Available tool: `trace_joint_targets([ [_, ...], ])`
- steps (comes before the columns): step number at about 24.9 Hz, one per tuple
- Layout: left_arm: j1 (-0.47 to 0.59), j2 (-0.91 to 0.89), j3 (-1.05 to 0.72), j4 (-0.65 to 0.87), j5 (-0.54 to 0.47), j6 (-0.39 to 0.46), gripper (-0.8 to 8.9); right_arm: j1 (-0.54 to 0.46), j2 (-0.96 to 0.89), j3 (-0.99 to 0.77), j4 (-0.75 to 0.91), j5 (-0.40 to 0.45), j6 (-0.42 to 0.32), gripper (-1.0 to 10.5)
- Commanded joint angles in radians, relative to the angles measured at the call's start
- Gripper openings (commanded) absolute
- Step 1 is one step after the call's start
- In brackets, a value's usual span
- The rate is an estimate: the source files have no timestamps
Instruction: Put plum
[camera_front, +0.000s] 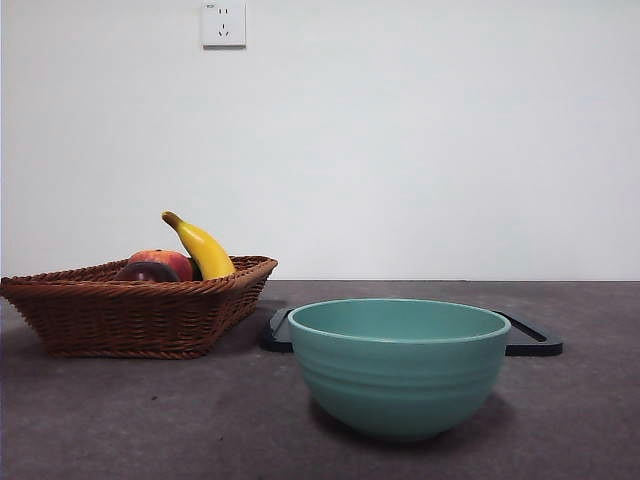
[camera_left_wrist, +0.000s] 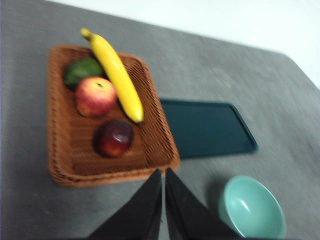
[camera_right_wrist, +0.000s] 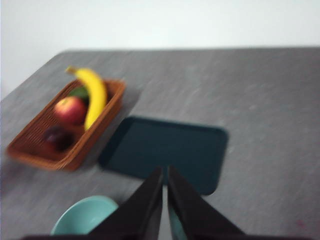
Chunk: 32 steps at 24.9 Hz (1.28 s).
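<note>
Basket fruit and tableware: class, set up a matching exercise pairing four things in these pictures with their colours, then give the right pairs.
Things:
1. plum
2. banana
3. bowl
4. tray

Colours:
A. pale green-blue
B. yellow
C. dark teal, nearly black
D. dark maroon

Pairs: 1-D, 2-B, 3-A, 4-C.

The plum and the banana both lie in the wicker basket; the bowl and tray sit on the table beside it.

Plum (camera_left_wrist: 114, 138) open from above, space round it in basket (camera_left_wrist: 65, 165). Banana (camera_left_wrist: 117, 75) + apple (camera_left_wrist: 95, 96) crowd far side. Tray (camera_left_wrist: 205, 127) bare.
</note>
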Motion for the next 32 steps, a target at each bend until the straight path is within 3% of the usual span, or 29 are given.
trace_joint_targets([
  [1,-0.016,0.060,0.081,-0.056,0.026,0.082,0.10,0.006,0.062,0.071,-0.068,-0.023,-0.068,0.1],
  [8,-0.073,0.168,0.230,-0.198,0.034,0.179,0.09,0.074,0.161,0.154,-0.211,-0.037,-0.124,0.1],
  [15,-0.110,0.191,0.251,-0.275,0.035,0.207,0.09,0.179,0.208,0.160,-0.296,-0.048,-0.145,0.1],
  [20,-0.110,0.191,0.251,-0.274,0.035,0.207,0.13,0.197,0.208,0.160,-0.299,-0.048,-0.144,0.1],
  [22,-0.110,0.191,0.251,-0.274,0.035,0.207,0.96,0.197,0.208,0.160,-0.301,-0.048,-0.143,0.3],
  [25,-0.110,0.191,0.251,-0.274,0.034,0.206,3.85,0.197,0.208,0.160,-0.302,-0.048,-0.137,3.2],
  [26,-0.110,0.191,0.251,-0.274,0.034,0.206,4.34,0.197,0.208,0.160,-0.302,-0.048,-0.137,3.5],
  [32,-0.110,0.198,0.251,-0.270,0.034,0.199,4.44,0.197,0.208,0.160,-0.301,-0.051,-0.135,3.5],
])
